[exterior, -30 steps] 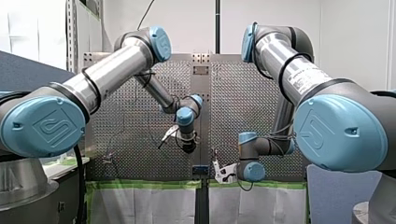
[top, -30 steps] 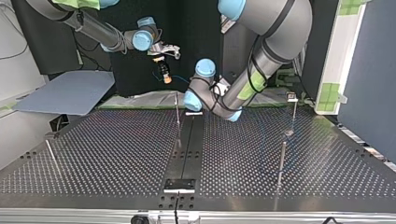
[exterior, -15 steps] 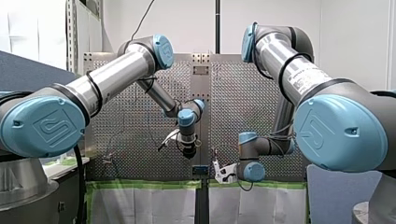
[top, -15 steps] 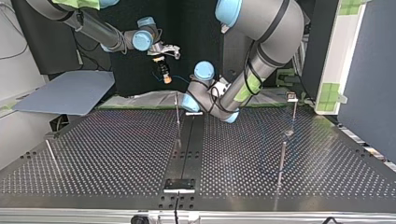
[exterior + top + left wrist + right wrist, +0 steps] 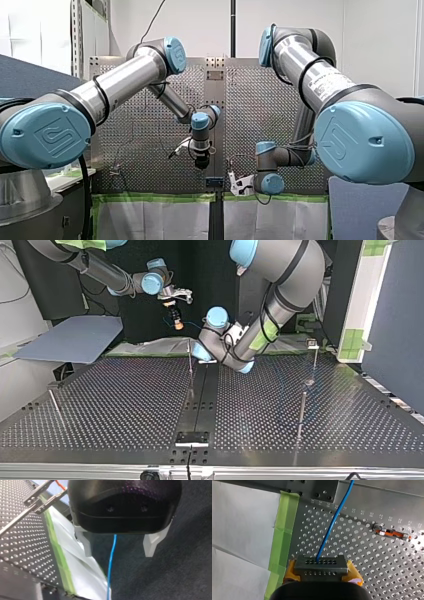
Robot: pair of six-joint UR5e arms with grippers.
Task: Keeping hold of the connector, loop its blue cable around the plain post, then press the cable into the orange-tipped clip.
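Observation:
In the right wrist view my right gripper [image 5: 321, 568] is shut, its yellow pads clamping a grey perforated connector [image 5: 320, 564]. The blue cable [image 5: 331, 523] runs from the connector out over the perforated table. An orange-tipped clip [image 5: 392, 533] stands ahead and to one side. In the top view that gripper [image 5: 175, 320] hangs above the table's far edge. My left gripper [image 5: 118, 547] is open, and the blue cable [image 5: 111, 562] passes through the gap between its white fingers [image 5: 150, 545]. Thin rods with an orange tip [image 5: 59, 484] show beside it. In the front view my left gripper [image 5: 201, 162] points down near the middle.
Thin upright posts stand on the perforated table [image 5: 125, 405]: one near the middle [image 5: 190, 360], two at the top view's right [image 5: 301, 412] [image 5: 315, 357], one at its left [image 5: 54, 405]. Green tape [image 5: 284, 530] lines the table's edge over white sheeting.
My left arm's wrist has barely moved, its gripper still open around the cable. My right gripper keeps the connector and has barely moved.

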